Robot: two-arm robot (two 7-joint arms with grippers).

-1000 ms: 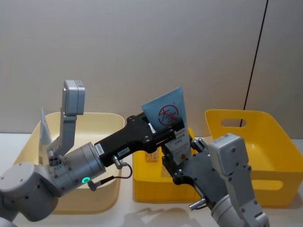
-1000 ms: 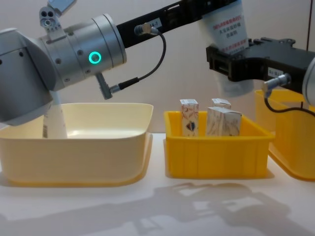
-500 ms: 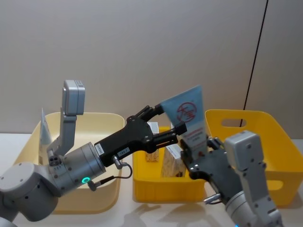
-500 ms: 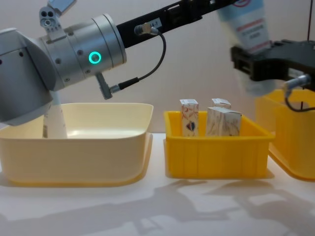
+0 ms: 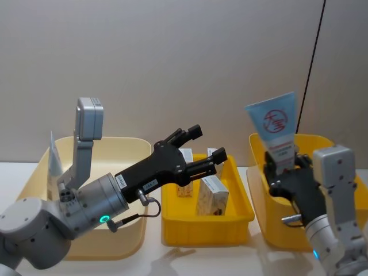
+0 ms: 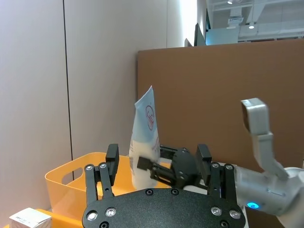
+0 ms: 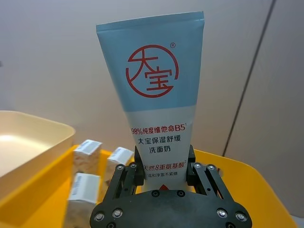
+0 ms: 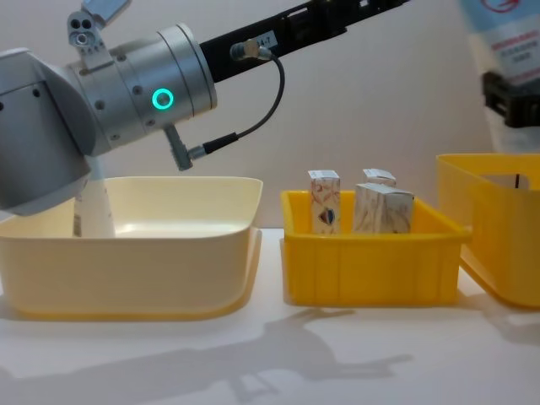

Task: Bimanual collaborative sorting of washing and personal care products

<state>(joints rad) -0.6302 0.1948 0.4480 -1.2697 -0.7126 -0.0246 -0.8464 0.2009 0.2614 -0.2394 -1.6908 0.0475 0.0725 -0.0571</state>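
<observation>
My right gripper [image 5: 280, 168] is shut on the lower end of a white-to-pale-blue squeeze tube [image 5: 275, 127] with a red logo, held upright over the big yellow bin [image 5: 336, 150] on the right. The right wrist view has the fingers [image 7: 134, 172] clamping the tube [image 7: 159, 95]. My left gripper [image 5: 208, 142] hangs open with nothing in it above the small yellow bin [image 5: 172, 221], where three small printed cartons [image 5: 214, 194] stand upright. A second tube [image 8: 93, 207] leans in the cream bin [image 8: 126, 253] on the left.
The three bins stand in a row on the white table: cream [image 5: 129, 241], small yellow [image 8: 371, 261], big yellow [image 8: 494, 228]. My left arm stretches across above the cream bin. A plain wall runs close behind the bins.
The left gripper let go of the tube and opened. The right gripper carried the tube to the right, from over the small yellow bin to over the big yellow bin.
</observation>
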